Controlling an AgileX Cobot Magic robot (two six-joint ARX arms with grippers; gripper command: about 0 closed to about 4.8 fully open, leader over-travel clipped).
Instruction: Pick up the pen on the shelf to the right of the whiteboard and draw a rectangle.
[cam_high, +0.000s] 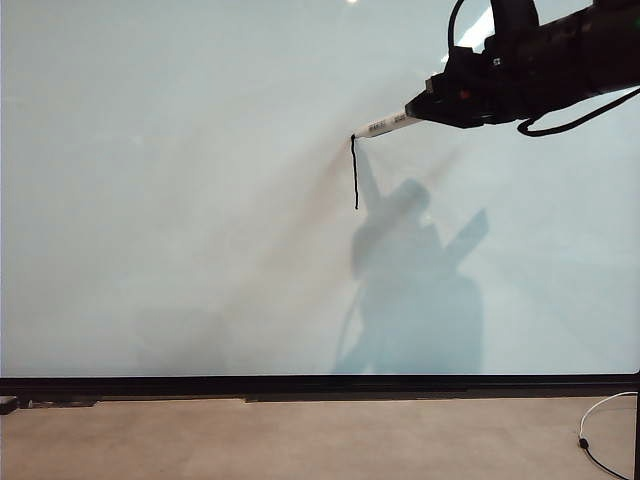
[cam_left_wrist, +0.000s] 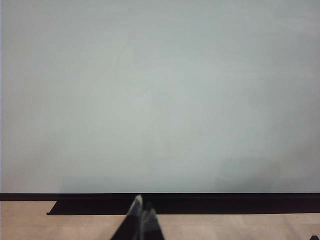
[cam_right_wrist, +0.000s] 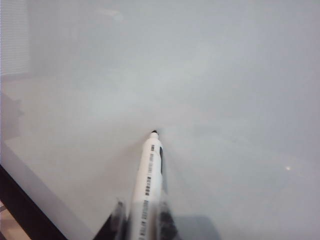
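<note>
Right gripper (cam_high: 432, 107) before the whiteboard (cam_high: 180, 200), holding the pen (cam_high: 385, 125); pen tip on the board at the top of a vertical line (cam_high: 355, 172). Left gripper (cam_left_wrist: 141, 212) near the board's lower edge.

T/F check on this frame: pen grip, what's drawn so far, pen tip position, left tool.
1. The right tool is shut on the pen. True.
2. A full rectangle is on the whiteboard. False: only one vertical black stroke is drawn.
3. The pen tip sits at the top end of that stroke. True.
4. The left tool holds a second pen. False: it is shut, holds nothing, and sits low by the board's black bottom edge.
5. The pen enters from the left in the exterior view. False: from the upper right.
</note>
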